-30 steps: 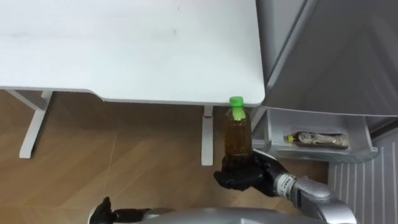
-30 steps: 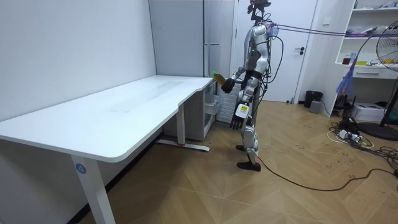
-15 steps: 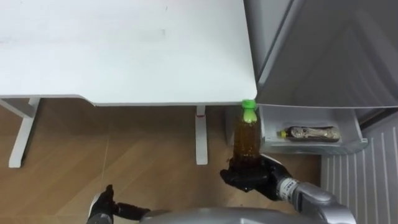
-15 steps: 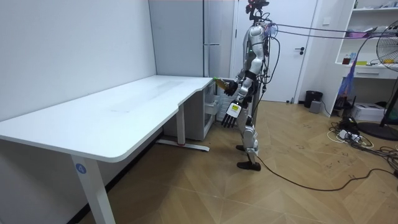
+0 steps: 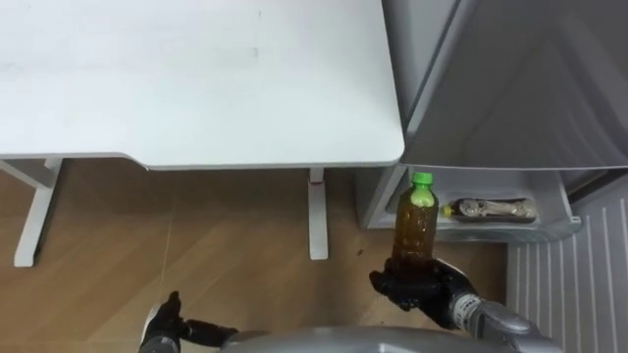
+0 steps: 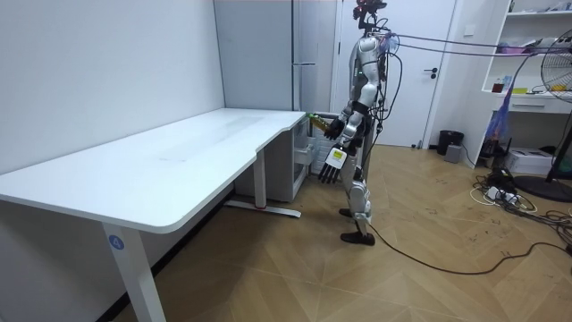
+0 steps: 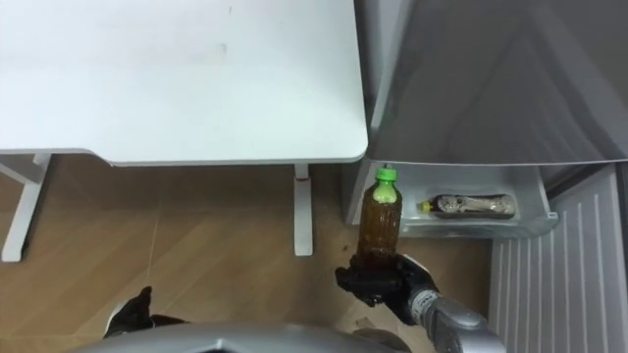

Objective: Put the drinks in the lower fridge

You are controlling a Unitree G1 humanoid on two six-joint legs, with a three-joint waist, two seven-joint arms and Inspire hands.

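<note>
A brown drink bottle with a green cap (image 5: 415, 227) is held tilted well over, cap end forward, in my right hand (image 5: 424, 290), whose fingers are curled round its base. It hangs over the floor just in front of the fridge's low pulled-out drawer (image 5: 549, 231). Another drink bottle (image 5: 488, 209) lies on its side inside that drawer. My left hand (image 5: 161, 327) hangs low at the lower left with relaxed fingers and holds nothing. In the room view I stand at the table's far end beside the grey fridge (image 6: 268, 54), right hand (image 6: 332, 128) raised, left hand (image 6: 335, 164) hanging down.
The white table (image 5: 196, 88) fills the upper left, its leg (image 5: 316, 216) standing close to the drawer. The grey fridge body (image 5: 510, 78) rises at the upper right. A ribbed white panel (image 5: 564, 294) lies at the lower right. Wood floor spreads below the table.
My right hand has carried the bottle to the right, from under the table's corner to the front of the open drawer. The left hand stays low.
</note>
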